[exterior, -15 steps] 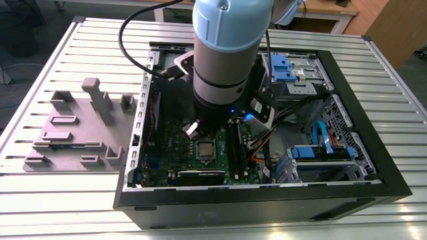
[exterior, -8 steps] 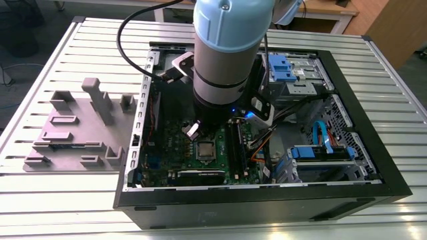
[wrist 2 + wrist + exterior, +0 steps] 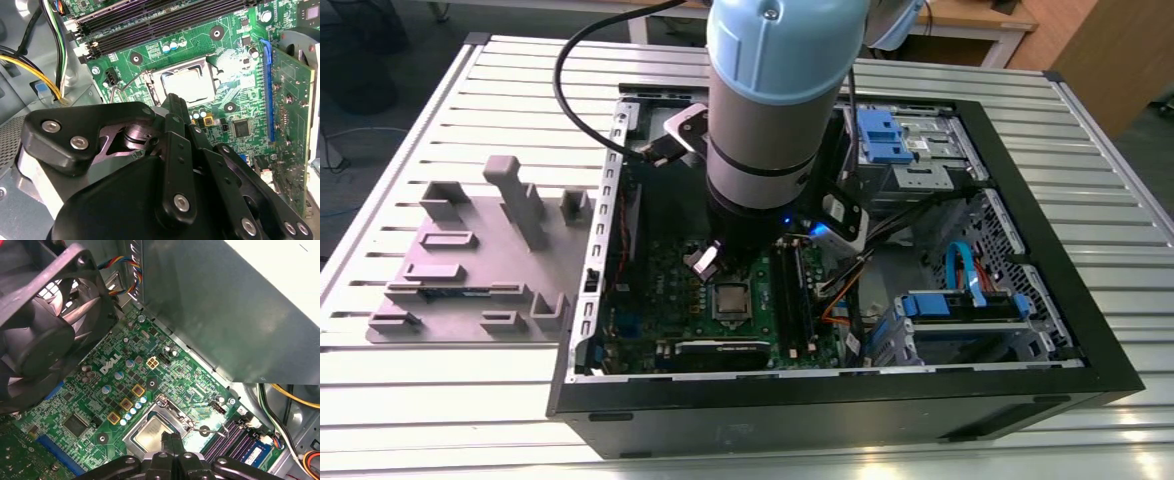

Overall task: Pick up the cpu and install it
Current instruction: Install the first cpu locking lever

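Observation:
The cpu (image 3: 728, 298) lies flat inside the dark socket on the green motherboard (image 3: 654, 290), its pale silver top facing up. Both wrist views show the cpu (image 3: 192, 84) (image 3: 150, 432) framed by the socket's metal rim (image 3: 156, 80), with a thin wire lever (image 3: 210, 430) beside it. My gripper (image 3: 173, 102) hangs just above the chip's edge, its two black fingers pressed together with nothing between them. In the first wrist view the gripper (image 3: 170, 439) overlaps one edge of the chip. Whether the tips touch the chip I cannot tell.
The work is inside an open computer case (image 3: 1067, 300) on a slatted metal table. A black fan (image 3: 45, 325), a large grey box (image 3: 225, 305), memory slots (image 3: 150, 25), an upright card (image 3: 295, 115) and loose cables (image 3: 55, 50) surround the socket. A grey fixture plate (image 3: 480, 260) lies at the exterior view's left.

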`<state>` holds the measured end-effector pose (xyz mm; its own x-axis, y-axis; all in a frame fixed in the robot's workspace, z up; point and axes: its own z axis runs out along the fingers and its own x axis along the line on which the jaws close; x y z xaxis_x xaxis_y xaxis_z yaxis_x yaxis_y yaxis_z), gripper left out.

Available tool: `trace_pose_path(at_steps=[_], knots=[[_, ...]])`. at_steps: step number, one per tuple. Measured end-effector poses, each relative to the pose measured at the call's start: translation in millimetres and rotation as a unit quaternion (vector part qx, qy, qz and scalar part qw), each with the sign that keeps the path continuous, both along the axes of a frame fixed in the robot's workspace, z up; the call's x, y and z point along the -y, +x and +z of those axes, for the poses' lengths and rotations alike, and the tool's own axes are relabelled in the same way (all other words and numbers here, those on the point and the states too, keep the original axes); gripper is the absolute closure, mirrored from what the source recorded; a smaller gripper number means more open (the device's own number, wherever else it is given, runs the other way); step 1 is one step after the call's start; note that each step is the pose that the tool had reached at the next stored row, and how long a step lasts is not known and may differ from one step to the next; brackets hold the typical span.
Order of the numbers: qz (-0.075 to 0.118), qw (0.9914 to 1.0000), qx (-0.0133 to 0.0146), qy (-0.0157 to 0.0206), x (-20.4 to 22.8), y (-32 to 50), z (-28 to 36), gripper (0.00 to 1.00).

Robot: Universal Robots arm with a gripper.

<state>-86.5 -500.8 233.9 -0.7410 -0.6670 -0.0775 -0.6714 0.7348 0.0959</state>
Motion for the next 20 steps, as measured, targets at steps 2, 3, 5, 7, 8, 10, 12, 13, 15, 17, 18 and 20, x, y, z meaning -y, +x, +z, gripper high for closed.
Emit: trace_pose_path(at_steps=[2,3,5,7,8,10,12,13,15,17,18,20], knots=[[0.000,1.00000,0.0000,-0.0001,0.0,0.0,0.4,0.89],[0.000,1.00000,0.0000,-0.0001,0.0,0.0,0.9,0.89],[0.000,1.00000,0.0000,0.0001,-0.1,0.0,1.5,0.89],[0.000,1.00000,0.0000,0.0000,0.0,0.0,1.7,0.89],[0.000,1.00000,0.0000,0.0000,0.0,0.0,1.8,0.89],[0.000,1.00000,0.0000,0.0000,0.0,0.0,1.8,0.89],[0.000,1.00000,0.0000,0.0000,0.0,0.0,1.8,0.89],[0.000,1.00000,0.0000,0.0000,0.0,0.0,1.8,0.89],[0.000,1.00000,0.0000,0.0000,0.0,0.0,1.8,0.89],[0.000,1.00000,-0.0001,-0.0003,0.0,0.0,2.9,0.89],[0.000,1.00000,-0.0001,-0.0001,-0.1,0.0,3.8,0.89],[0.000,1.00000,0.0000,-0.0001,-0.2,0.0,5.9,0.89]])
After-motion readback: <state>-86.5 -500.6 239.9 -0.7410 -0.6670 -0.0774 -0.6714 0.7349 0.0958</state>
